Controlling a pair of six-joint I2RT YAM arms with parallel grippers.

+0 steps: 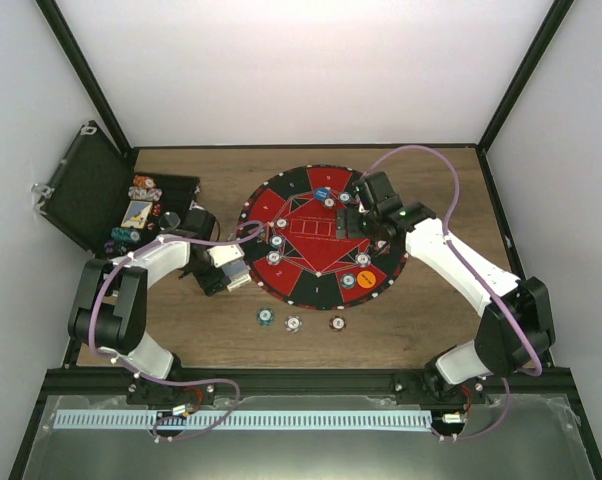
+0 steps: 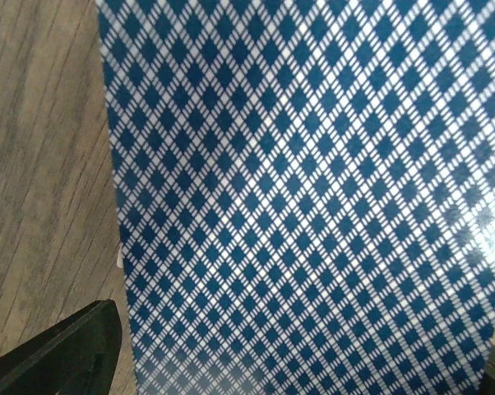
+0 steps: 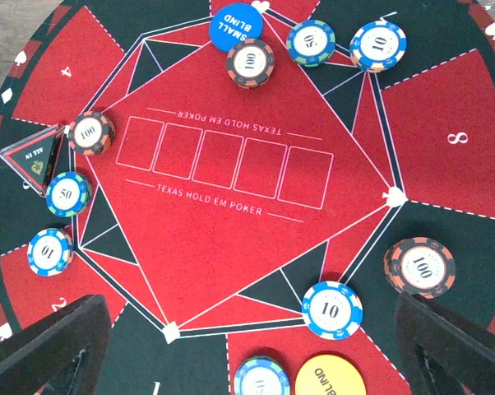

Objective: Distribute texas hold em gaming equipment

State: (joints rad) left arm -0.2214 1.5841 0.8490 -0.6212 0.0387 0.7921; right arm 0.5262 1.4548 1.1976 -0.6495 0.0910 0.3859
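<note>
A deck of playing cards (image 2: 313, 181) with a blue-and-white diamond back fills the left wrist view and lies on the wooden table. My left gripper (image 2: 297, 350) straddles it, open, one finger (image 2: 67, 354) just off its left edge; in the top view this gripper (image 1: 226, 270) is at the mat's left rim. My right gripper (image 3: 252, 329) hangs open over the round red-and-black mat (image 3: 231, 247), nothing between its fingers. Several poker chips sit on the mat, among them a blue 10 chip (image 3: 332, 310) and a 100 chip (image 3: 419, 267).
Three chips (image 1: 293, 323) lie on the table in front of the mat (image 1: 316, 290). The open black case (image 1: 81, 190) at the back left holds more chips and cards (image 1: 139, 212). A yellow blind button (image 3: 336, 378), a blue small-blind button (image 3: 235, 25) and a triangular all-in marker (image 3: 38, 158) rest on the mat.
</note>
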